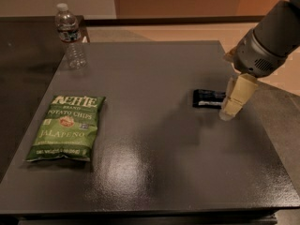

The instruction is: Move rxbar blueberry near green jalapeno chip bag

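The rxbar blueberry (208,98), a small dark bar with a pale strip of print, lies flat on the dark table (154,69) at the right. My gripper (229,110) hangs from the grey arm at the upper right, its cream fingers (236,97) pointing down at the bar's right end and covering that end. The green jalapeno chip bag (65,127) with white Kettle lettering lies flat at the left front, far from the bar.
A clear plastic water bottle (70,36) stands upright near the table's back left corner. The table's right edge runs close behind the gripper, with a tan floor beyond it.
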